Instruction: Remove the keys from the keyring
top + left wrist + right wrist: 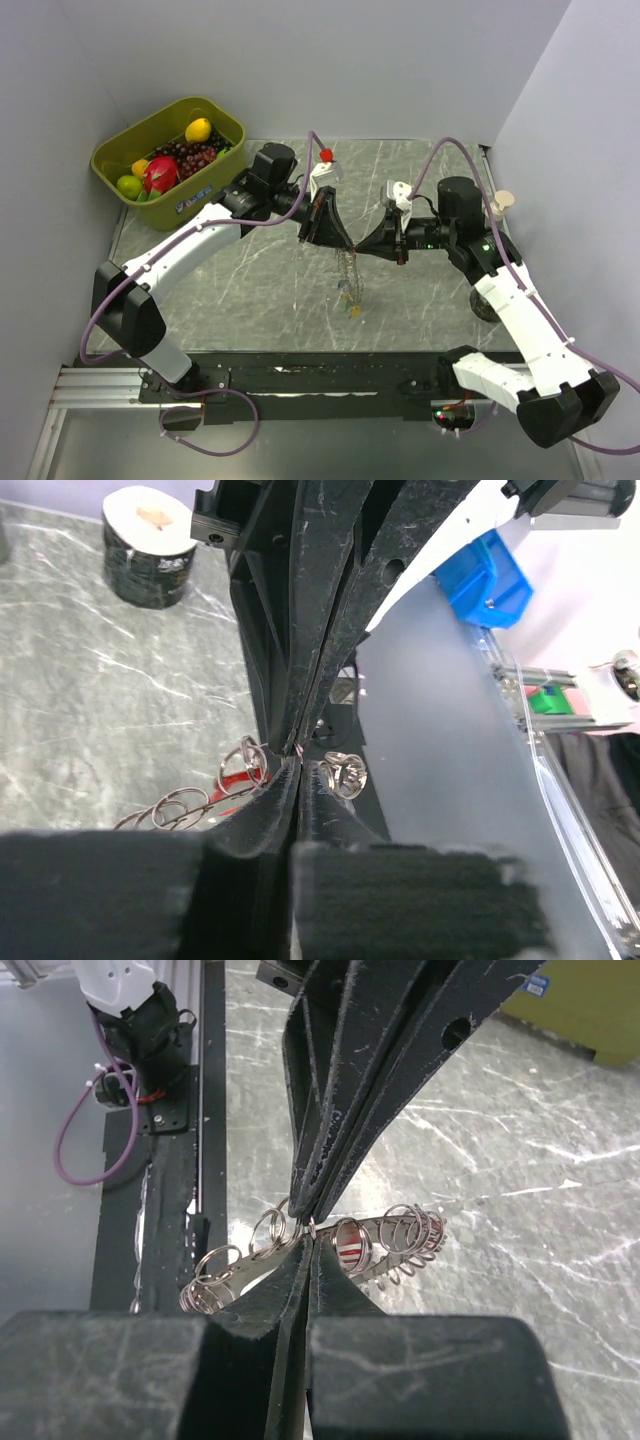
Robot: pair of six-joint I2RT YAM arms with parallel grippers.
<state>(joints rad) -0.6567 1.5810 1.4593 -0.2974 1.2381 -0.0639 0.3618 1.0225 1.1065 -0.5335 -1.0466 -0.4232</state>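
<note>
Pinching the keyring [347, 272] at its top, left gripper [343, 243] and right gripper [364, 247] meet tip-to-tip with fingers pressed together, keys [352, 308] dangling just below; best pull apart slowly, grip firm.

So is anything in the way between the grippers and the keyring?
No, nothing visible is. The left gripper and right gripper meet tip to tip in the air, and both look shut on the keyring. The keys dangle below them.
</note>
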